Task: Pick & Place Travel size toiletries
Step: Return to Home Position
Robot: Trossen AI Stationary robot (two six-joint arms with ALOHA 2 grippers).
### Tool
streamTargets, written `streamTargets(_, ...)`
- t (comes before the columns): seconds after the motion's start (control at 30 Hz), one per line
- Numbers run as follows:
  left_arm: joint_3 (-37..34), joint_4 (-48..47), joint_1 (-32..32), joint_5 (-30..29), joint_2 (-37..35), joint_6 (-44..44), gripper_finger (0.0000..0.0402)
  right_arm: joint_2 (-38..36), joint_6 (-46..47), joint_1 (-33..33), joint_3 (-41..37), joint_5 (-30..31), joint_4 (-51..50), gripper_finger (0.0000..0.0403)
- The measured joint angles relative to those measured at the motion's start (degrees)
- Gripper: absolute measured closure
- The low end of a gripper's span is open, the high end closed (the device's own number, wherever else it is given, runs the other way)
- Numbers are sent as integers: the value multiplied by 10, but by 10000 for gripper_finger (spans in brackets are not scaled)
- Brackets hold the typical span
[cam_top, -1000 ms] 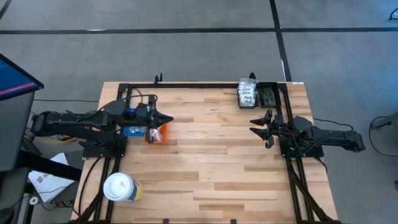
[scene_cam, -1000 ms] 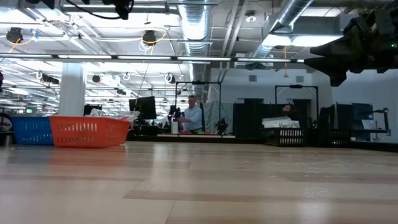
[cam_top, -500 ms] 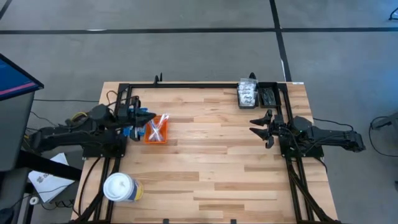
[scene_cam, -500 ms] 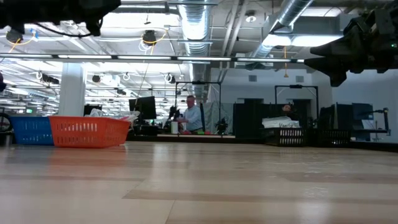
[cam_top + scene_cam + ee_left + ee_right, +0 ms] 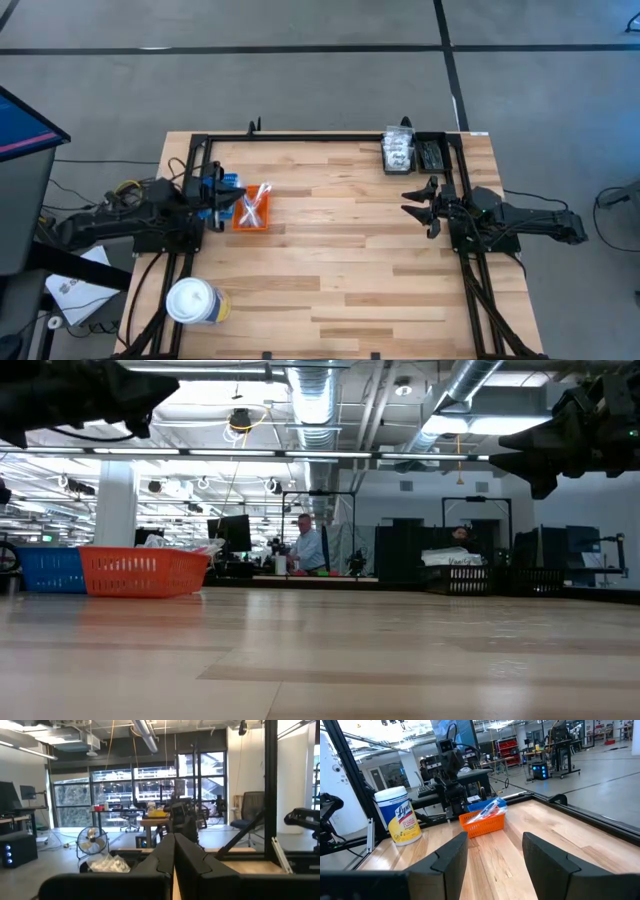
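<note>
An orange ribbed tray [image 5: 252,211] stands on the table's left part, with thin blue, pink and white sticks [image 5: 255,203] lying in it; it also shows in the right wrist view [image 5: 482,823] and the low view [image 5: 140,572]. My left gripper [image 5: 238,197] is shut and empty, just left of the orange tray and above the table; its shut fingers show in the left wrist view [image 5: 174,852]. My right gripper [image 5: 415,201] is open and empty at the table's right, raised. Clear packets with white contents [image 5: 398,152] lie in a tray at the far right.
A blue tray [image 5: 48,570] stands beside the orange one on its left. A dark tray [image 5: 432,153] stands beside the packets. A big white lidded tub [image 5: 193,301] stands at the near left. The black frame [image 5: 320,136] runs along the table's edges. People show in the room behind.
My left gripper has drawn back from above the orange tray toward the table's left edge. The sticks in the orange tray now show uncovered. My right arm has kept still.
</note>
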Motion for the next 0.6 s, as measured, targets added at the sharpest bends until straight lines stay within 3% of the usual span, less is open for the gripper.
streamTargets(0.3,-35,5,6,1,-16,28,401,0,0,0,0,0,0,221)
streamTargets(0.6,-57,32,60,63,-16,-12,400,0,0,0,0,0,0,221)
